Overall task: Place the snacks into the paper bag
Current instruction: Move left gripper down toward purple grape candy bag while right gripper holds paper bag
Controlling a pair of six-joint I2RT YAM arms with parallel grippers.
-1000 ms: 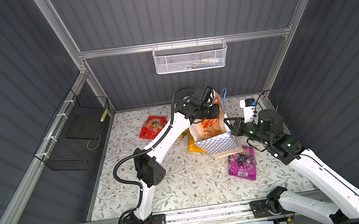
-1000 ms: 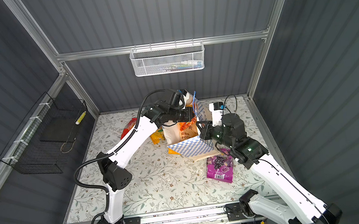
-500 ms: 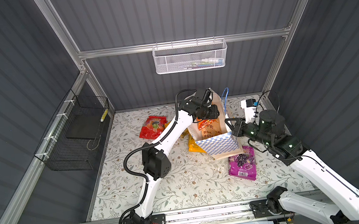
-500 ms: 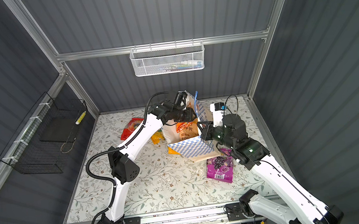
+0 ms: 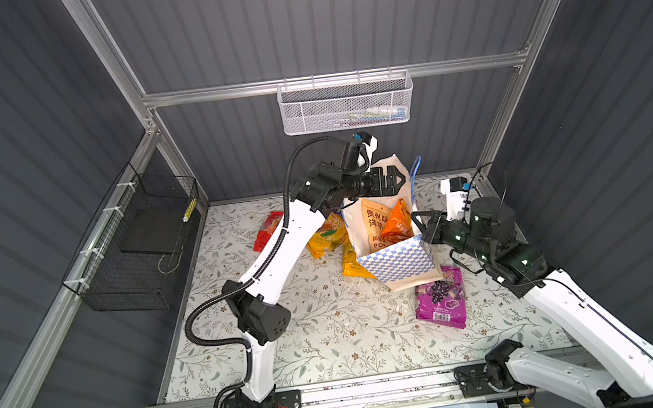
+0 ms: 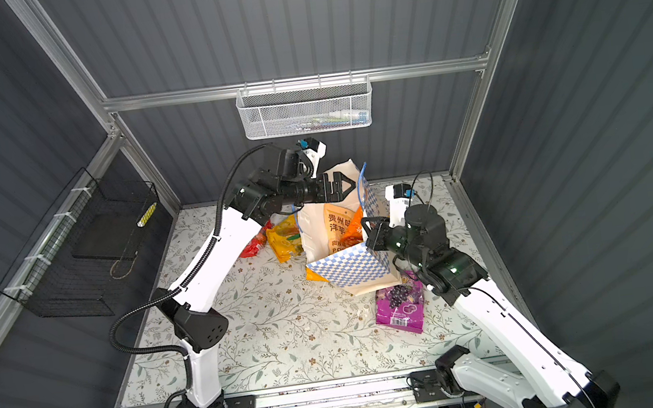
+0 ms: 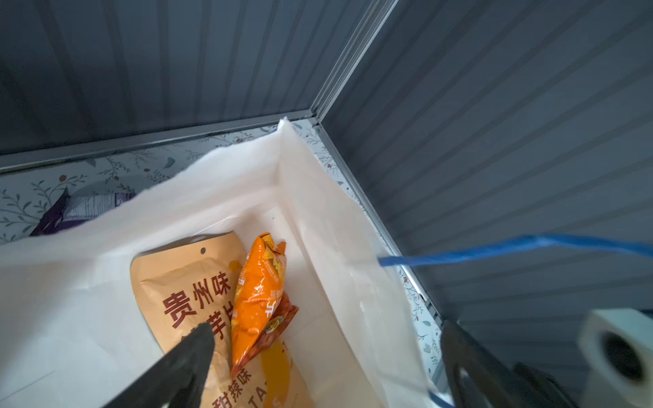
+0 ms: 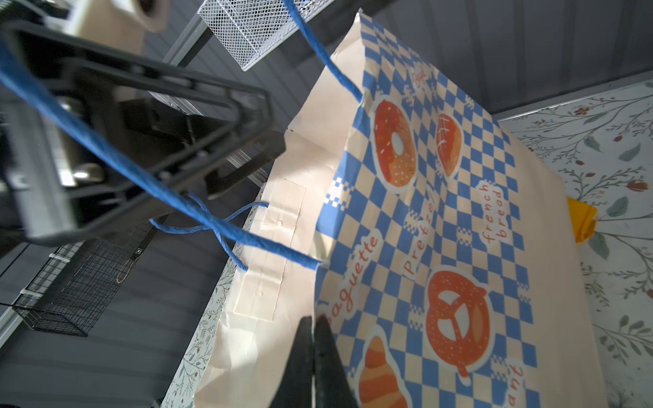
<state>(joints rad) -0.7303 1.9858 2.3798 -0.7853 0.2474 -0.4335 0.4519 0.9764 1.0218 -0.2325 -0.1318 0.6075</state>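
The paper bag (image 5: 398,261) (image 6: 349,269) (image 7: 318,197) (image 8: 441,212) stands open on the mat. My right gripper (image 5: 416,220) (image 6: 365,225) (image 8: 312,321) is shut on its rim. Inside lie a pale-orange pouch (image 5: 373,225) (image 7: 187,282) with Chinese characters and a dark orange packet (image 5: 400,221) (image 7: 259,282). My left gripper (image 5: 399,180) (image 6: 350,185) (image 7: 327,330) hangs open and empty above the bag's mouth. Outside the bag are a red packet (image 5: 268,237), yellow-orange packets (image 5: 326,238) (image 5: 351,267) and a purple packet (image 5: 440,303). Another purple packet (image 7: 70,215) lies behind the bag.
A white mesh basket (image 5: 347,106) hangs on the back wall and a black wire basket (image 5: 141,243) on the left wall. The bag's blue cord handle (image 7: 512,247) (image 8: 106,152) loops up beside my left gripper. The back right corner is close behind the bag.
My left gripper has gone from shut to wide open over the bag and lifted slightly; the dark orange packet now lies inside. The right gripper has kept its hold on the rim.
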